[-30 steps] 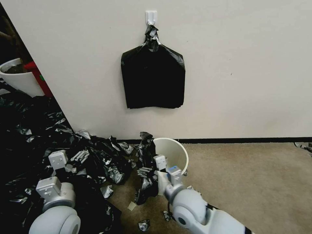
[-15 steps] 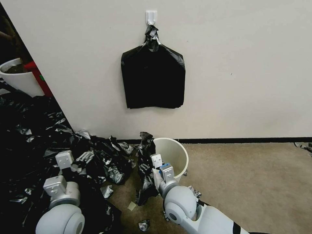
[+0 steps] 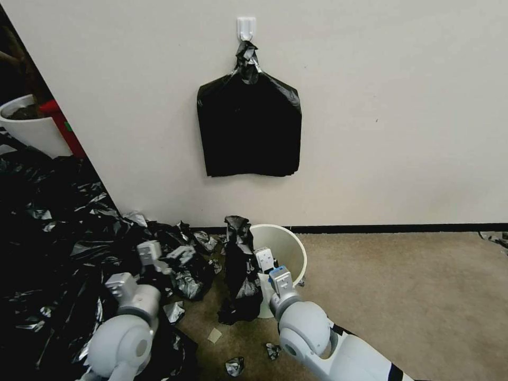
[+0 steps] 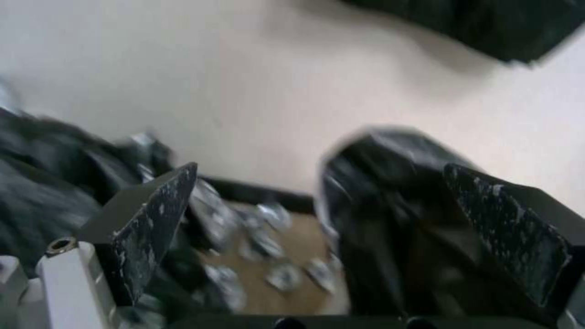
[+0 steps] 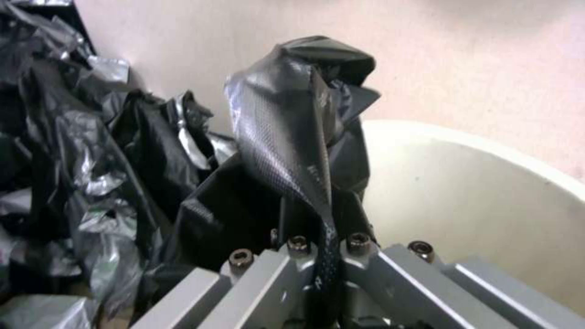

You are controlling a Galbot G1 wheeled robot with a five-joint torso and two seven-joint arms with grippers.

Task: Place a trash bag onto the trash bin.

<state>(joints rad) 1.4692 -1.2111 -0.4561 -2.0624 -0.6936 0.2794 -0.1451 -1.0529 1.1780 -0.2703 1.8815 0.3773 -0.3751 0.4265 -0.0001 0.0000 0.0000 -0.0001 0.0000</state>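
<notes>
the trash bin (image 3: pixel 288 248) stands on the tan carpet (image 3: pixel 413 296) close to the white wall (image 3: pixel 370 106), its open mouth tipped toward the robot. the trash bag (image 3: pixel 241 270) rises as a tall, crumpled column at the bin's left edge, touching the rim; its top stands above the rim and its lower end trails onto the carpet.

the right pincer (image 3: pixel 264 264) sits at the near left part of the bin's rim, right against the bag. in the right wrist view a twisted strip of the trash bag (image 5: pixel 305 151) runs down into the narrow slot between the fingers (image 5: pixel 390 269), which are pressed together on the film, with the bin's (image 5: pixel 487 201) cream inner wall just beside.

the left pincer (image 3: pixel 166 254) hovers over the heap of black plastic film (image 3: pixel 63 233) to the left of the bin, well apart from the bag. in the left wrist view its two dark pads (image 4: pixel 155 226) stand spread wide with nothing between them.

a flat black bundle (image 3: pixel 248 129) hangs from a white hook (image 3: pixel 246 27) on the wall above. small scraps of film (image 3: pixel 234 365) lie on the carpet near the right arm.
</notes>
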